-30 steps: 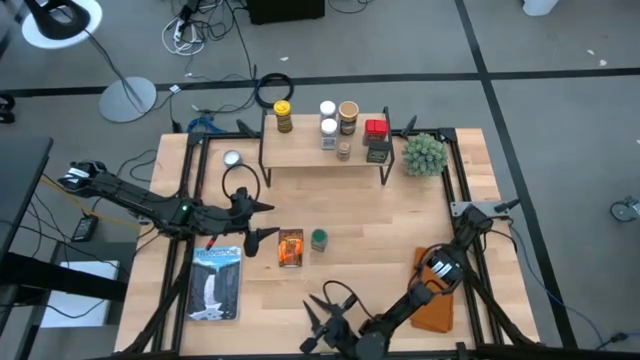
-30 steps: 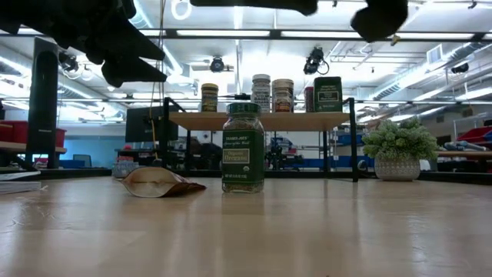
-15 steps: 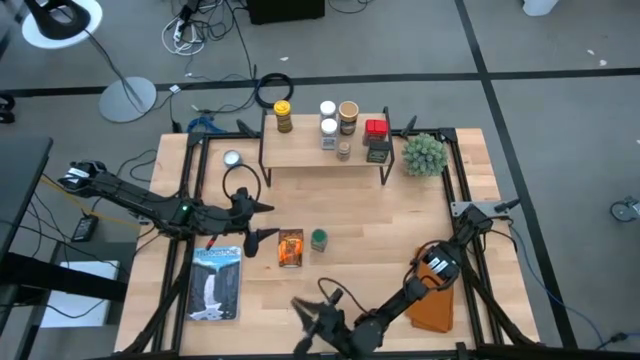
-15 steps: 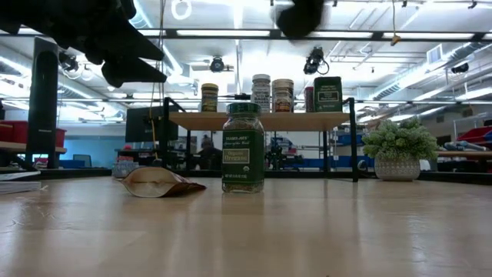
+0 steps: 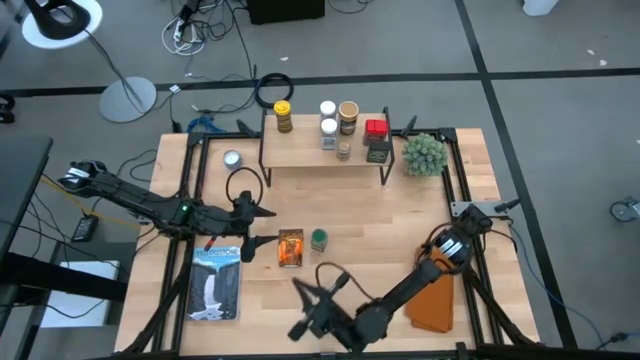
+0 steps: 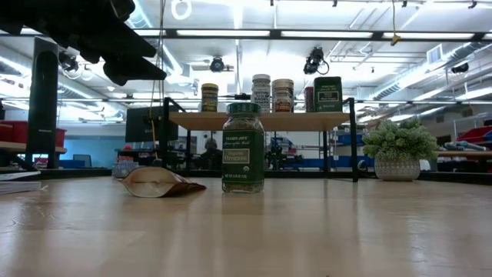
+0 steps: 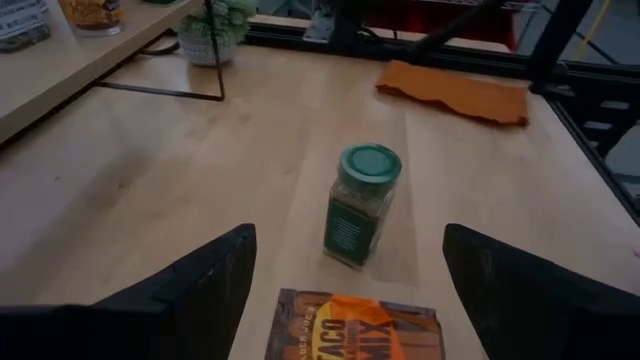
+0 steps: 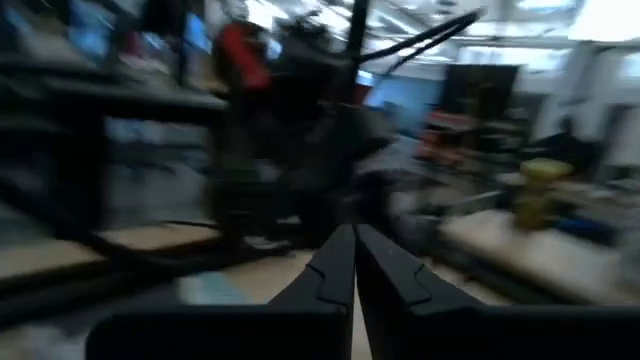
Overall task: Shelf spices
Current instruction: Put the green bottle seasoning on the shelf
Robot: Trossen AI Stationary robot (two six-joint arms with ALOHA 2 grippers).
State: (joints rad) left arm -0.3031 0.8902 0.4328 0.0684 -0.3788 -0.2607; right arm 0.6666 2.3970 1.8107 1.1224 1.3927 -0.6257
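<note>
Plant (image 5: 423, 154) just beside shelf (image 5: 310, 153)

Seven spice containers stand on the shelf (image 5: 300, 153); a green-lidded jar (image 5: 318, 239) and orange packet (image 5: 290, 248) sit on the table.

Ahead of my left gripper (image 7: 345, 290): orange packet (image 7: 350, 328) just below fingers, green-lid jar (image 7: 360, 206) beyond it upright; bare tabletop (image 7: 180, 170) either side toward shelf (image 5: 325, 153).
</note>
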